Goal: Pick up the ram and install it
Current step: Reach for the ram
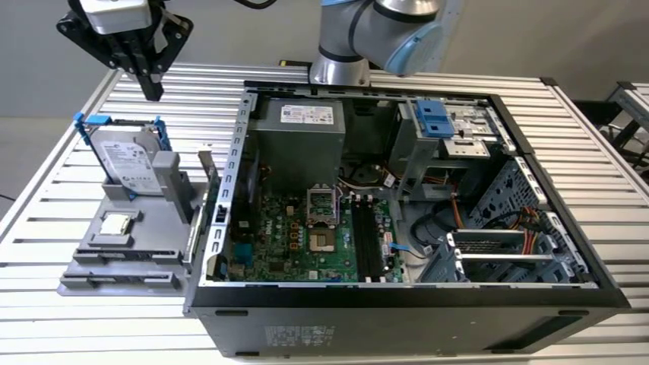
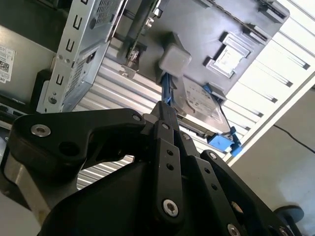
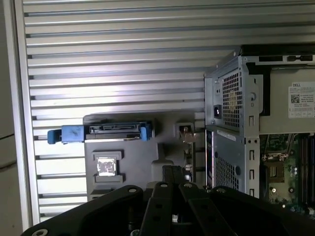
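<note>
One end effector, fingers drawn together with nothing between them, hangs high over the counter, above the far end of the grey parts fixture. Nothing is picked up yet.

The ram: I take it to be the thin strip standing on edge in the slotted holders at the fixture's near end. I cannot make out its chips, so I hold that reading loosely. Standing on edge would leave its long top edge free for a pinch from above.

The fixture also holds the hard drive, upright in its blue bracket, and the processor chip, lying flat. Neither is my target.

The case lies on its side with the panel off, so the long black memory slots face upward and look vacant to me.
</note>
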Tool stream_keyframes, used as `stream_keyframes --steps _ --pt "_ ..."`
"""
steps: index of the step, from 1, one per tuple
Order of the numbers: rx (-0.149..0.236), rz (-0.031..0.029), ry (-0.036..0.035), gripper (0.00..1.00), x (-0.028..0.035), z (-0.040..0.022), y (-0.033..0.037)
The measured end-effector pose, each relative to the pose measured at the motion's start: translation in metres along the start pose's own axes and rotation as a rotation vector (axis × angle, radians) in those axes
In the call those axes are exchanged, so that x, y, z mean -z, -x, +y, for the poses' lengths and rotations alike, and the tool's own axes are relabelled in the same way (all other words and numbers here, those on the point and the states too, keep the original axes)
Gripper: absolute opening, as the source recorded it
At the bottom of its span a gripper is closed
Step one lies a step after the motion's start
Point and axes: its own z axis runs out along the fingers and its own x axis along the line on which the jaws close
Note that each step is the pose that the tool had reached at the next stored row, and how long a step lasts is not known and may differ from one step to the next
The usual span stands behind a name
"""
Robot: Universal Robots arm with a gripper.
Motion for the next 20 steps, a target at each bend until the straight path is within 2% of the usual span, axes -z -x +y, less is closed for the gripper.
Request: stream_keyframes --steps 5,10,17,19,20 --pt "0.0 0.0 0.0 0.0 0.0002 -0.0004 -0.0073" --pt "0.0 0.0 0.0 0.0 0.0006 -0.0015 -0.0253" --pt "0.0 0.0 0.0 0.0 0.001 -0.0028 -0.047" --pt "0.0 0.0 0.0 0.0 0.0011 -0.0031 -0.0515" --pt "0.0 0.0 0.0 0.0 0.0011 -0.0031 -0.0515"
